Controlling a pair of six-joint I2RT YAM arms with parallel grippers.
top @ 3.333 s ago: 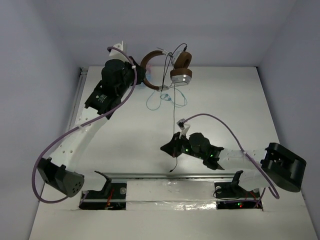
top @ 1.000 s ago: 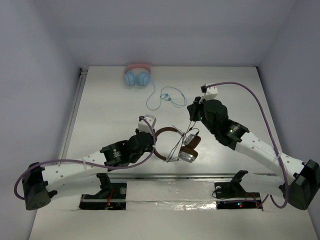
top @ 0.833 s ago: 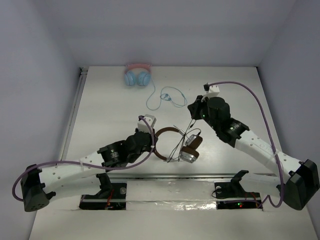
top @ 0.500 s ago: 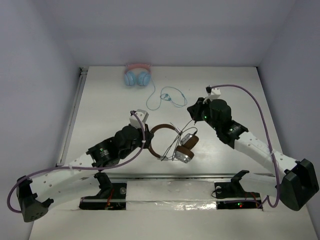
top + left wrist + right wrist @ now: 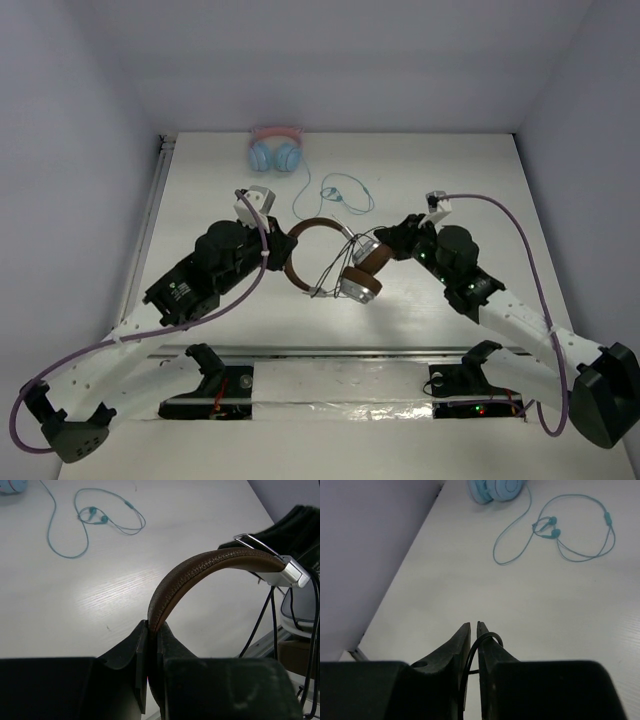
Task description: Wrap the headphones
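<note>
Headphones [image 5: 345, 262]: left fingers [image 5: 131, 652] clamp the headband [image 5: 200, 566], right fingers [image 5: 460, 641] pinch the cable [image 5: 256, 625]; cups [image 5: 362, 282] partly hidden.

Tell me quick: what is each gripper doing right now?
The left gripper is closed on the headband.
The right gripper is closed on the cable.

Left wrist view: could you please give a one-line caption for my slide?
Left fingers clamp the headphones' brown headband; a blue cable lies on the white table beyond.
</note>
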